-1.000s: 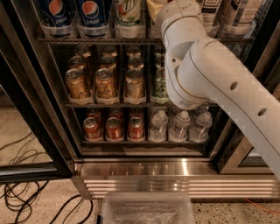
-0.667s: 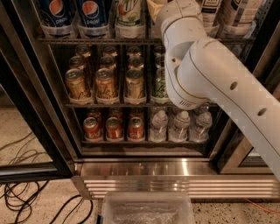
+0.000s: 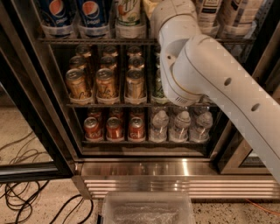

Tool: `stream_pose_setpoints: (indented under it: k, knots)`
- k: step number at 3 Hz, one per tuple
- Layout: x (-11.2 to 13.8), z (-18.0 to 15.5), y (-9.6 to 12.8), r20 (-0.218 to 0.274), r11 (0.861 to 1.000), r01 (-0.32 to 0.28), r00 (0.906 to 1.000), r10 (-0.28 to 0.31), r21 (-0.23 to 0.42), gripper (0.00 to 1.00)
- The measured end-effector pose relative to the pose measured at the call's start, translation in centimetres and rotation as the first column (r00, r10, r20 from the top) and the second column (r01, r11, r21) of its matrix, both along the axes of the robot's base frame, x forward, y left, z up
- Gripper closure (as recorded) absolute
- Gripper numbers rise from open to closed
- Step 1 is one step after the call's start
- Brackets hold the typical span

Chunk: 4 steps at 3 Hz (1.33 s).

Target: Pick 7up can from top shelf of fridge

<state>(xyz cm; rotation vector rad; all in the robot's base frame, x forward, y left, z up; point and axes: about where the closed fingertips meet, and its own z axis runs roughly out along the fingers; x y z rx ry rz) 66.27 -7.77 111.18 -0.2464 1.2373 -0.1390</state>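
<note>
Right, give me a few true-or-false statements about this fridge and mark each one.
1. Two Pepsi cans stand left of the 7up can on the top shelf. True.
2. The water bottles stand right of the red cans on the bottom rack. True.
3. The middle rack holds red cans at its front left. False: those are gold cans.
4. The tool is down by the water bottles. False: it is at the top shelf, just right of the 7up can, at the picture's top edge.
</note>
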Motion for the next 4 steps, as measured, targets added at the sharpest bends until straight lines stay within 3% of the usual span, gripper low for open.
stream_pose_setpoints:
  k: [4]
  knots:
    - [-0.94, 0.72, -0.35, 0.021, 1.000, -0.006, 0.9998, 0.006, 0.010, 1.00]
